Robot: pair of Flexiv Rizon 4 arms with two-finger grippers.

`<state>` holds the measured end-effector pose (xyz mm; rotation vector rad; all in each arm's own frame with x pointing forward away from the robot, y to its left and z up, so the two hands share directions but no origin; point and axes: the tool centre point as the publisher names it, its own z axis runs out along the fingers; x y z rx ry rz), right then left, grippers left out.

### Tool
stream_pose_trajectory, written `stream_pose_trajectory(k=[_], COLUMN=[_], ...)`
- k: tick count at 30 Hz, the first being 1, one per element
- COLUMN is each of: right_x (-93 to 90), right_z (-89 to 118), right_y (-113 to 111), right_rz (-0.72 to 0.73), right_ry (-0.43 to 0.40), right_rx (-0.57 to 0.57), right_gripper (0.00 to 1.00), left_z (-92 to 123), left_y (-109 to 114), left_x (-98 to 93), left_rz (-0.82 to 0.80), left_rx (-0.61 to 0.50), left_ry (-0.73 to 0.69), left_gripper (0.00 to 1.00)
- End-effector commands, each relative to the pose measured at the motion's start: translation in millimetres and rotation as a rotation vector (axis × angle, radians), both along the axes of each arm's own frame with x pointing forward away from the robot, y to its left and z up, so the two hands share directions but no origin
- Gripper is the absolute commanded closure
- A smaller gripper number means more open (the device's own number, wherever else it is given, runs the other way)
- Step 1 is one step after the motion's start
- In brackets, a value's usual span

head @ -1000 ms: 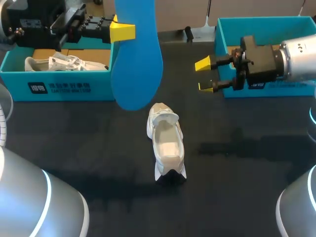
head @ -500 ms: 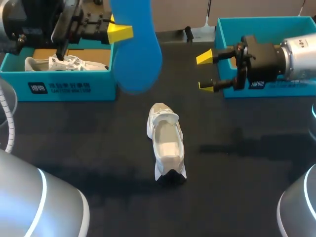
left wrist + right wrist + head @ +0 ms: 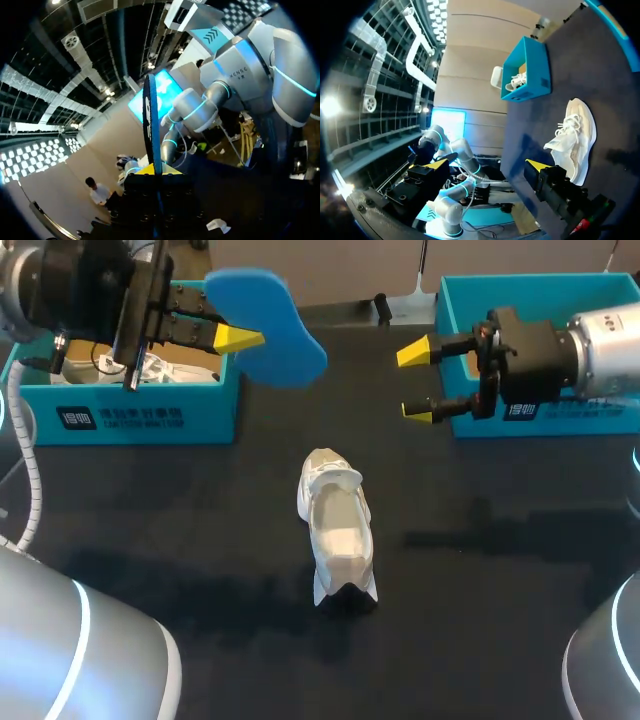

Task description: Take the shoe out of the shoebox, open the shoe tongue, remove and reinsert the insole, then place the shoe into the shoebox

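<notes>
Now the white shoe [image 3: 335,530] stands on the black table [image 3: 200,520], outside both boxes, with its opening facing up. Beyond the shoe and to its left, the left gripper [image 3: 236,338] is clenched on the blue insole [image 3: 270,325], which is in the air, well apart from the shoe. Beyond the shoe and to its right, the right gripper [image 3: 417,382] is released, with nothing between its fingers. A teal shoebox [image 3: 140,415] further left of the shoe holds a second shoe [image 3: 150,370].
</notes>
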<state>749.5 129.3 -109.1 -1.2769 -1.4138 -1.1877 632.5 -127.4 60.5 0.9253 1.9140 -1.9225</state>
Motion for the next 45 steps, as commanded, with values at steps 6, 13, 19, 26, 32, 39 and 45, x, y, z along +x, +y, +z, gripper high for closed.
stream_pose_trajectory(k=[6,13,19,26,32,39,45], right_x=[0.4,0.4,0.4,0.4,0.4,0.4,0.4], right_z=[0,0,0,0,0,0,0], right_y=[2,2,2,2,2,2,2], right_rz=[-0.001,-0.001,-0.001,-0.001,-0.001,-0.001,-0.001], right_ry=[0.001,0.001,0.001,0.001,0.001,0.001,0.001], right_rx=[-0.002,-0.002,-0.002,-0.002,-0.002,-0.002,-0.002], right_gripper=[0.0,0.0,0.0,0.0,0.0,0.0,0.0], left_z=[-13,-13,-26,-58,-71,-71,-71], left_y=[-3,-3,-10,-21,-24,-24,-24], left_x=[35.3,35.3,40.4,54.3,66.9,66.9,66.9], left_rz=[0.056,0.056,0.045,0.093,0.164,0.164,0.164], left_rx=[0.033,0.033,-0.002,-0.072,-0.164,-0.164,-0.164], left_ry=[-0.375,-0.375,-0.448,-0.682,-0.729,-0.729,-0.729], left_gripper=[1.0,1.0,1.0,1.0,1.0,1.0,1.0])
